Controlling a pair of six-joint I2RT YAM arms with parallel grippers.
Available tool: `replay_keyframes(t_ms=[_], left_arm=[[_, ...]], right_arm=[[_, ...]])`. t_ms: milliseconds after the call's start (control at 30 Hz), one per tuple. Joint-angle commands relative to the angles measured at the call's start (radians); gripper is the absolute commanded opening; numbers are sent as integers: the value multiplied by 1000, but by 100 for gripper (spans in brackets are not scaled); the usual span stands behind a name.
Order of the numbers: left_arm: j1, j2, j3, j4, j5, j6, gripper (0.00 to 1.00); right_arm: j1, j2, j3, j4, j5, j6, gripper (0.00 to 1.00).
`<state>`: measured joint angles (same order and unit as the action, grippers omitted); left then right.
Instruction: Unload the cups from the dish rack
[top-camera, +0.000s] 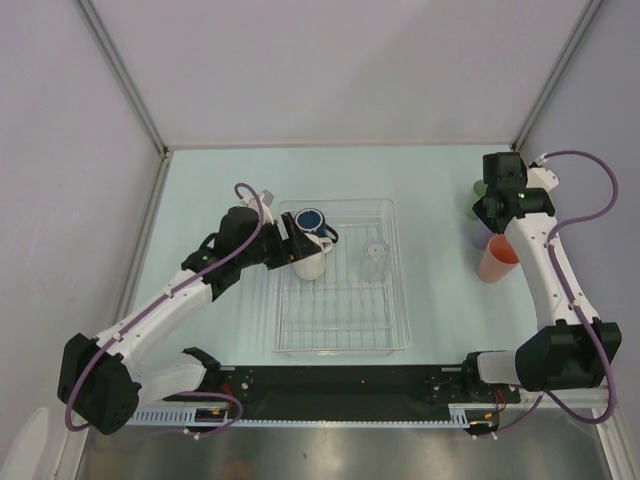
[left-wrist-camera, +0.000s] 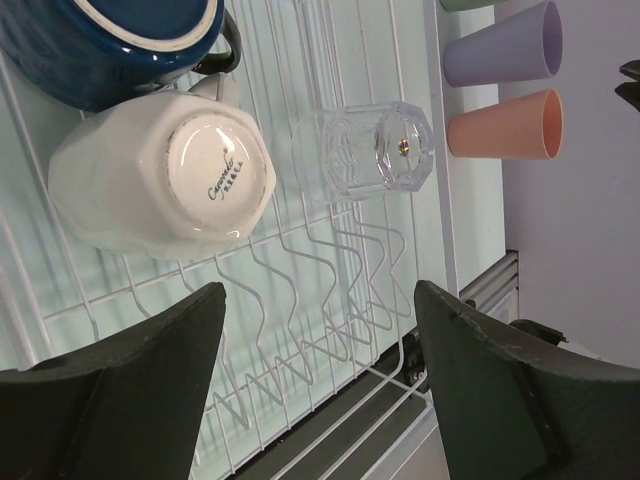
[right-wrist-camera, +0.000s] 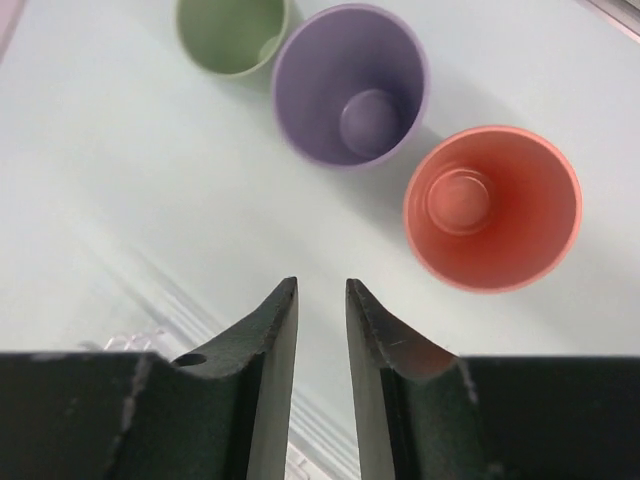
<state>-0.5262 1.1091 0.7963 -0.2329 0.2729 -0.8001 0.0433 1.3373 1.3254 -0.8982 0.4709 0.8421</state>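
The clear dish rack (top-camera: 395, 300) with its wire grid holds three cups. They are a dark blue mug (top-camera: 312, 221), a cream-white mug (top-camera: 311, 263) lying bottom-out, and a clear glass (top-camera: 375, 259). My left gripper (top-camera: 287, 243) is open and empty at the rack's left wall, beside the two mugs. Its wrist view shows the cream mug (left-wrist-camera: 160, 180), blue mug (left-wrist-camera: 100, 45) and glass (left-wrist-camera: 365, 150) ahead of the gripper (left-wrist-camera: 320, 340). My right gripper (right-wrist-camera: 322, 288) hovers nearly shut and empty above the green (right-wrist-camera: 232, 32), lavender (right-wrist-camera: 350, 85) and salmon (right-wrist-camera: 492, 208) tumblers.
The three tumblers stand upright on the table right of the rack, as the top view shows for the salmon one (top-camera: 496, 259). The arm bases and a black rail (top-camera: 340, 385) run along the near edge. Grey walls close the back and sides.
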Motion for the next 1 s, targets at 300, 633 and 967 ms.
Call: replay_keyframes(t_ms=[300,633,967], left_arm=[[-21,165,339,-276,-270,269,91],[-50,274,437,-302,-511,305,93],[-268,392,579,-318,-617,328,93]], right_arm=[[343,-362,-144,323,-222,-207,100],[685,-356,-302,504,-5,-248,100],[744,-377,-292,418,-2,-253,100]])
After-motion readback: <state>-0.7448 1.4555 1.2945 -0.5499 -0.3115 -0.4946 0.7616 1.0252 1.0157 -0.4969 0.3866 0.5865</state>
